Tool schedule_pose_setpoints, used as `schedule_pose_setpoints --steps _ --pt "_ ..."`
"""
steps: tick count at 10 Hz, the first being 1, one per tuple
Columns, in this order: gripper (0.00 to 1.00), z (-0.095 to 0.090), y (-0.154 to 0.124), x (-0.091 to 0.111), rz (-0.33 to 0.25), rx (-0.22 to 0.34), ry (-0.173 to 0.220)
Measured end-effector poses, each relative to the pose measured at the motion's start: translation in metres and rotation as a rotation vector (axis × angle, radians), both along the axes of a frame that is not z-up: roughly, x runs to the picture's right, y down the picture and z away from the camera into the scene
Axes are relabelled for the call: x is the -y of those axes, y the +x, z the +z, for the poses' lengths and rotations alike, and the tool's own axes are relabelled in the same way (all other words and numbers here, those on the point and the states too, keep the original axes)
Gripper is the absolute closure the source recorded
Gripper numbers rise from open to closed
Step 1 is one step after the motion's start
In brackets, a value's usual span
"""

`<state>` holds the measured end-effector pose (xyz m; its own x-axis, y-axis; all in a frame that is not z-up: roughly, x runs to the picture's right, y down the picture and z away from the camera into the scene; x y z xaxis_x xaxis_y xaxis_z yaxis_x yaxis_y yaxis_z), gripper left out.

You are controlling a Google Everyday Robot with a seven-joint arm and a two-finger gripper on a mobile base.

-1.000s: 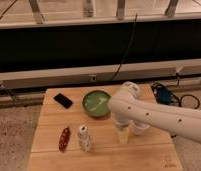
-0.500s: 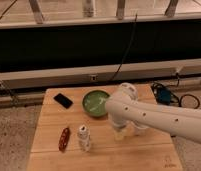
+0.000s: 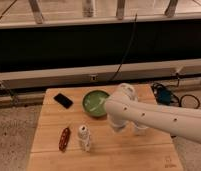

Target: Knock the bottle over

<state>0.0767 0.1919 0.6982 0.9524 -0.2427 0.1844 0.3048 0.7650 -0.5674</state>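
The bottle (image 3: 84, 138), small and whitish with a white cap, stands upright on the wooden table (image 3: 104, 155) near its front left. My white arm reaches in from the right. Its gripper (image 3: 117, 125) hangs well above the table, a short way to the right of the bottle and apart from it. The arm's own bulk hides most of the gripper.
A flat red-brown oblong thing (image 3: 64, 138) lies just left of the bottle. A green bowl (image 3: 96, 103) sits behind the gripper. A black phone (image 3: 63, 100) lies at the back left. A whitish object (image 3: 140, 129) shows under the arm. Blue gear and cables (image 3: 164, 94) lie on the floor to the right.
The gripper end of my arm has shifted a little to the left, closer to the bottle. The bottle and the other things have not moved.
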Motion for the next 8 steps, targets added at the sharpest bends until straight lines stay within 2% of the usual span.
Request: schedule_pose_setpoints --steps 3,8 --pt "0.96 0.003 -0.026 -0.003 -0.043 0.028 -0.010" --pt "0.96 0.002 -0.051 -0.008 -0.098 0.057 -0.010"
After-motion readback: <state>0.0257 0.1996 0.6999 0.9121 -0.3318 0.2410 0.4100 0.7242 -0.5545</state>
